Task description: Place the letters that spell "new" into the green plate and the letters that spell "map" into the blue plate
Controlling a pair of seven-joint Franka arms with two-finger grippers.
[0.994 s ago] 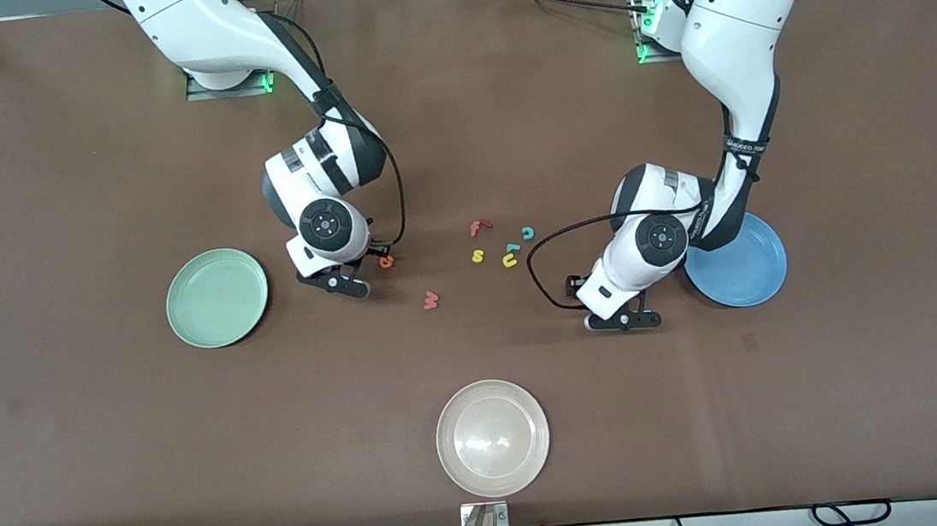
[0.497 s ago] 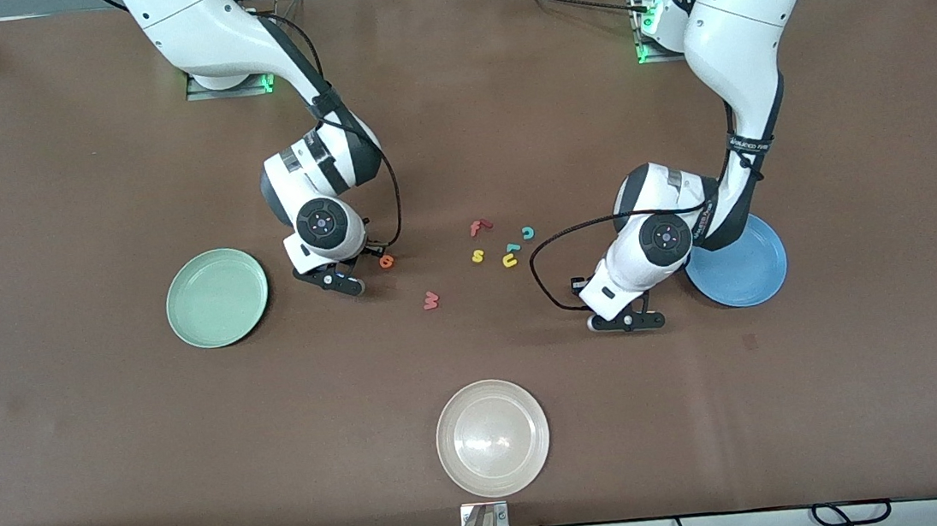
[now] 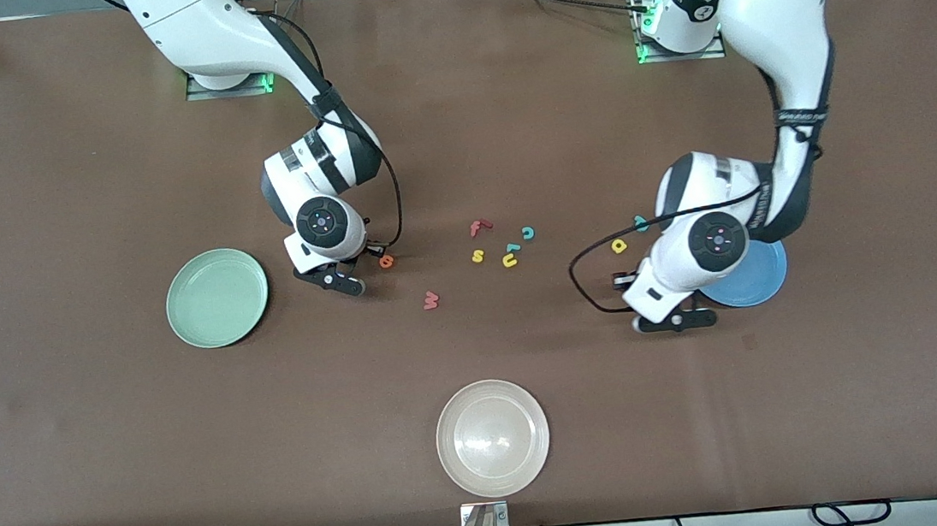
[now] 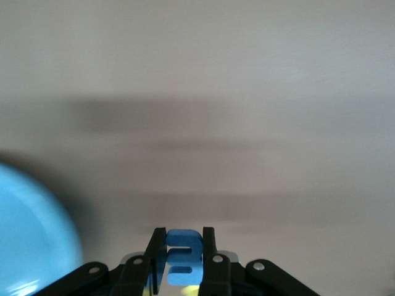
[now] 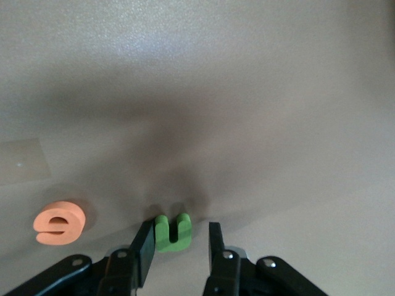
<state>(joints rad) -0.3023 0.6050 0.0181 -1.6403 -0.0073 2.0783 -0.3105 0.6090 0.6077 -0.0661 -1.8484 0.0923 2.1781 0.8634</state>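
Observation:
My left gripper (image 3: 676,321) is shut on the blue m (image 4: 183,259) and hangs over the table at the rim of the blue plate (image 3: 758,280), whose edge (image 4: 31,237) shows in the left wrist view. The yellow a (image 3: 619,245) and teal p (image 3: 642,223) lie beside that arm. My right gripper (image 5: 180,229) is down on the table with its jaws around the olive-green n (image 5: 171,234); one finger touches it and a gap remains at the other. The orange e (image 5: 59,223) lies beside it. The salmon w (image 3: 431,300) lies nearer the camera. The green plate (image 3: 216,297) holds nothing.
At mid-table lie a red f (image 3: 478,228), yellow s (image 3: 477,255), yellow u (image 3: 509,260) and teal c (image 3: 527,232). A cream plate (image 3: 492,438) sits near the front edge. A black cable loops from each wrist.
My left gripper shut on the blue m and carried it toward the blue plate, uncovering the a and p. The right gripper's jaws narrowed around the n.

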